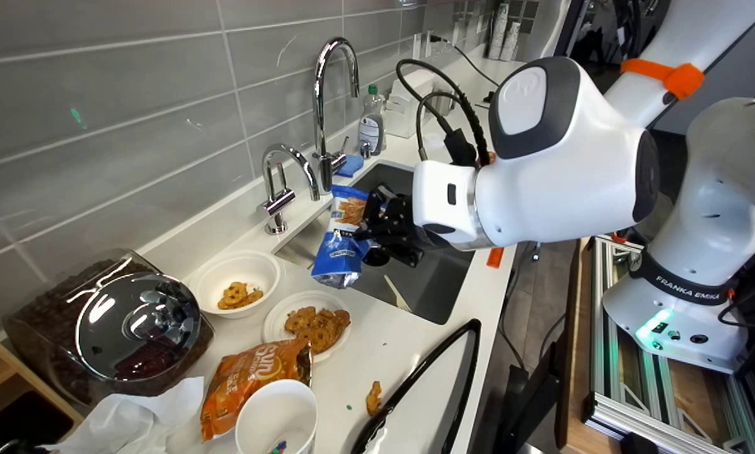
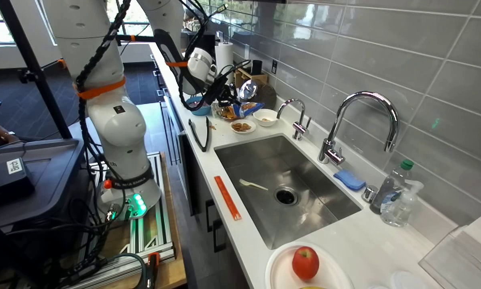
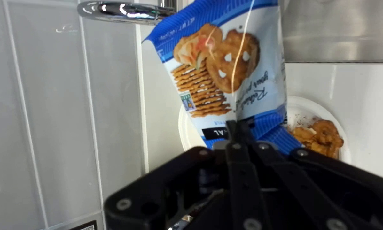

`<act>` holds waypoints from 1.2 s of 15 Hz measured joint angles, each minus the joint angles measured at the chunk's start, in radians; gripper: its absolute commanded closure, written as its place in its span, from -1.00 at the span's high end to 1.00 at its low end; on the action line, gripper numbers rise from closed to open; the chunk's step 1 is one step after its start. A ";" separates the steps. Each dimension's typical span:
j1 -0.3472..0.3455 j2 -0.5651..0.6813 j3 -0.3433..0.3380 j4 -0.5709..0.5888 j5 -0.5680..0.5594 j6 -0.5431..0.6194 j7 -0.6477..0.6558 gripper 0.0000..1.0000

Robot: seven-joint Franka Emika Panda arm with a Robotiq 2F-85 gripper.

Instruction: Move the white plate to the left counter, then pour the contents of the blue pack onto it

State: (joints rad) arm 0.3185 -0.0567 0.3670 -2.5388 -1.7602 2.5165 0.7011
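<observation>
In an exterior view, a glass jar (image 1: 56,321) stands at the left of the tabletop (image 1: 409,343), an orange snack bag (image 1: 251,384) and a white cup (image 1: 275,405) sit on the near side of the white plate (image 1: 275,329), a deeper bowl (image 1: 217,272) is just to its left, and a tall tap (image 1: 319,113) and a small tap (image 1: 279,200) rise on the far side; the fingers (image 1: 372,217) grasp the blue pack (image 1: 343,246), which hangs tilted above the tabletop, silvery end lowest. In an exterior view, the sink (image 2: 260,208), with a pale fork (image 2: 253,184) in it, lies between a near dish (image 2: 276,263) bearing a red apple (image 2: 305,263) and the far white plate; a black V-shaped tool (image 2: 204,147) lies left of that plate, and the pack shows right of the fingers. In the wrist view, the fingers are clenched on the pack, its printed front stretching out beyond them; the white plate, partly hidden, shows at right with crackers (image 3: 325,137) on it
</observation>
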 measured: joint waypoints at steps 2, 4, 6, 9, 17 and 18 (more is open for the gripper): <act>0.000 -0.041 -0.031 -0.028 0.049 0.062 -0.016 -1.00; 0.000 -0.075 -0.056 -0.054 0.091 0.123 -0.031 -1.00; 0.000 -0.102 -0.078 -0.077 0.123 0.189 -0.045 -1.00; 0.000 -0.129 -0.105 -0.107 0.162 0.288 -0.068 -1.00; 0.001 -0.130 -0.132 -0.160 0.219 0.471 -0.090 -1.00; 0.000 -0.127 -0.136 -0.162 0.220 0.495 -0.089 -1.00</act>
State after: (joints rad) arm 0.3190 -0.1836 0.2307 -2.7012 -1.5405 3.0120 0.6119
